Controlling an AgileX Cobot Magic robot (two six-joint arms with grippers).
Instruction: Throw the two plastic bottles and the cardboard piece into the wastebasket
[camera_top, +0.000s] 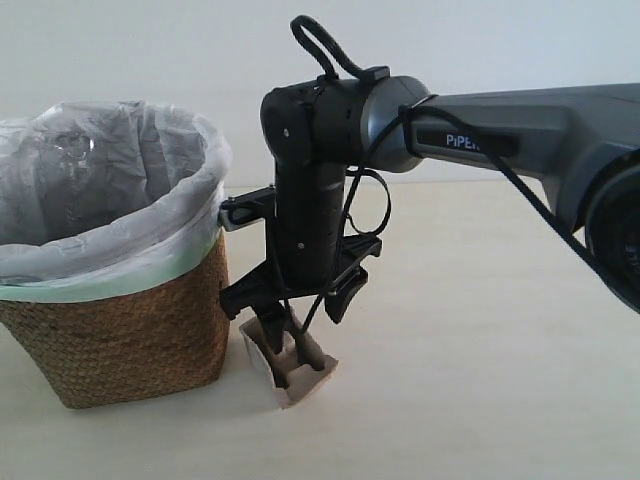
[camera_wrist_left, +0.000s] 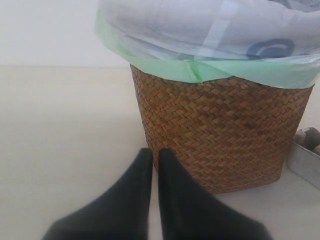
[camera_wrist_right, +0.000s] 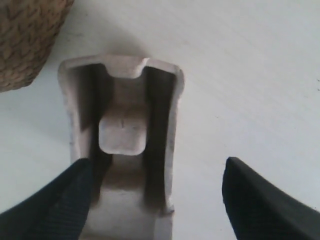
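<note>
Right wrist view shows the right gripper (camera_wrist_right: 157, 162) spread wide and gripping nothing, poised above the cardboard piece (camera_wrist_right: 122, 130). One finger (camera_wrist_right: 65, 200) overlaps the tray's outer wall, though contact cannot be judged, and the other hangs over bare table (camera_wrist_right: 250, 75) well off its far side. In the exterior view the tray sits on the table just beside the foot of the wastebasket (camera_top: 120, 330), with the arm (camera_top: 310, 220) pointing down over it. The left gripper (camera_wrist_left: 153, 156) is pressed closed on nothing, near the basket's woven wall.
</note>
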